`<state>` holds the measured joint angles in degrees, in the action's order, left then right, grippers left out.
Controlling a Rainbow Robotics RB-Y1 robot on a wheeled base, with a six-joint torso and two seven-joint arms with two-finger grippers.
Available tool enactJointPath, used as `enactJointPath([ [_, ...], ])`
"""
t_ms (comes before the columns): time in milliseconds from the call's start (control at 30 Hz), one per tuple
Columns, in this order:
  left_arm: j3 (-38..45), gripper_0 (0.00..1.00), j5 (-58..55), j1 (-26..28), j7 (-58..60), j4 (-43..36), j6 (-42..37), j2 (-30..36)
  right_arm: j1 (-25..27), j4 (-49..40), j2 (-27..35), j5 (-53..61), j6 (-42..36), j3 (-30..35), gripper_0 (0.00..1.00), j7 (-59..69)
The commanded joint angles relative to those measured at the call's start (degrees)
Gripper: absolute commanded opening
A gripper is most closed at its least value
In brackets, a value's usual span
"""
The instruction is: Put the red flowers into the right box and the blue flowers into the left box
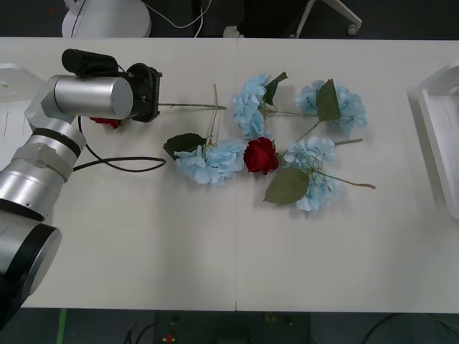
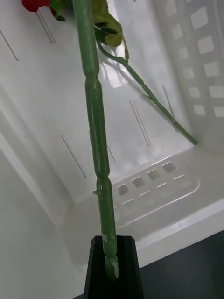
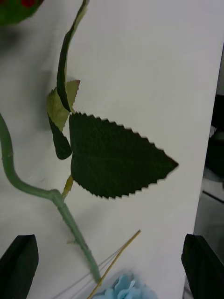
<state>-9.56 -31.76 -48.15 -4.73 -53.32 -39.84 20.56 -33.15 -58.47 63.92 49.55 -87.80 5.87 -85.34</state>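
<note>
Right hand [image 2: 112, 261] pinches rose stem [image 2: 95, 121] over right box [image 2: 186, 187], poised for release. Left hand [image 3: 112, 266] spread above table [image 1: 215, 244], over rose [image 1: 105, 122], ready to grasp.

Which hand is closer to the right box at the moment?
Right. The right hand, shut on a rose stem, hangs just over the right box; the left hand, open, is far across the table above another rose near the left side.
</note>
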Motion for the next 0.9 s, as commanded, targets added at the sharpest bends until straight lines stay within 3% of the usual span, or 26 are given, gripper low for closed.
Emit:
enactJointPath([
  [33,0.07,0.89,1.17,-2.74,-2.12,0.59,1.70,-0.35,-1.39,0.81,-1.43,-2.09,4.57,1.07,0.00,-0.36],
  [267,-0.02,0.89,1.79,-2.83,-6.26,5.69,2.84,-0.09,0.72,3.09,-4.42,-4.38,14.24,0.98,0.00,0.17],
  [500,-0.11,0.89,0.56,-2.83,-10.83,10.08,6.27,-0.17,0.72,6.17,-5.03,-6.57,18.98,-2.62,0.00,0.26],
  [567,-0.20,0.71,0.47,-2.83,-10.83,10.08,6.27,-0.17,0.72,8.10,-5.03,-7.45,20.83,-4.38,0.00,-0.09],
  [700,-0.99,0.02,0.47,-2.83,-10.83,10.52,6.27,-0.17,0.64,9.16,-5.12,-11.76,22.06,-7.81,0.00,0.08],
  [833,-1.25,0.00,0.56,-2.83,-11.26,11.84,7.23,-0.17,0.64,9.16,-5.21,-11.94,22.76,-9.56,0.00,0.17],
  [900,-1.69,0.00,0.47,-2.83,-11.62,12.28,7.85,-0.26,0.72,9.25,-5.12,-11.94,22.59,-9.56,0.13,0.17],
])
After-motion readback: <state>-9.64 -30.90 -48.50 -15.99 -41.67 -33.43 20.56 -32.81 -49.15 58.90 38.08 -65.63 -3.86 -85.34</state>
